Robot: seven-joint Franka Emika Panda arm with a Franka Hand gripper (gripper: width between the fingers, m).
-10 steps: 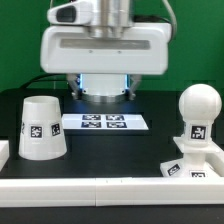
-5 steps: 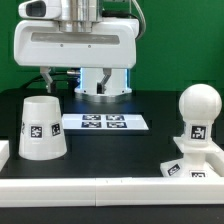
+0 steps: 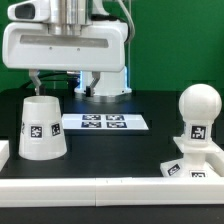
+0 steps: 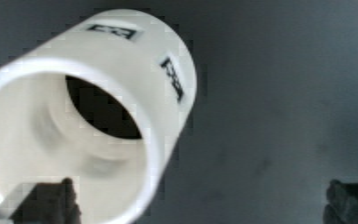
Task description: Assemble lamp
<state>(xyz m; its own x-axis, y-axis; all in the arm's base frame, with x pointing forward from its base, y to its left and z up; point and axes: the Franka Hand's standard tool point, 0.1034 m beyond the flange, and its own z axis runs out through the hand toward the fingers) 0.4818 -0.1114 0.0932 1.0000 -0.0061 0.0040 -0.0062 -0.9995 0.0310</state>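
The white cone shade (image 3: 42, 127) stands wide end down at the exterior view's left. It fills much of the wrist view (image 4: 105, 110), seen from above with its round opening. The round bulb (image 3: 198, 105) stands upright on the low blocky base (image 3: 186, 166) at the exterior view's right. My gripper (image 3: 62, 84) hangs above and just behind the shade, open and empty. In the wrist view the gripper (image 4: 199, 205) has one dark finger (image 4: 48, 202) over the shade's rim and the other over bare table.
The marker board (image 3: 105, 122) lies flat on the black table between shade and bulb. A white raised border (image 3: 100, 190) runs along the front edge. The arm's white base (image 3: 104, 84) stands behind, before a green backdrop.
The gripper has moved toward the exterior view's left, from above the marker board to above the shade. The lamp parts have not moved.
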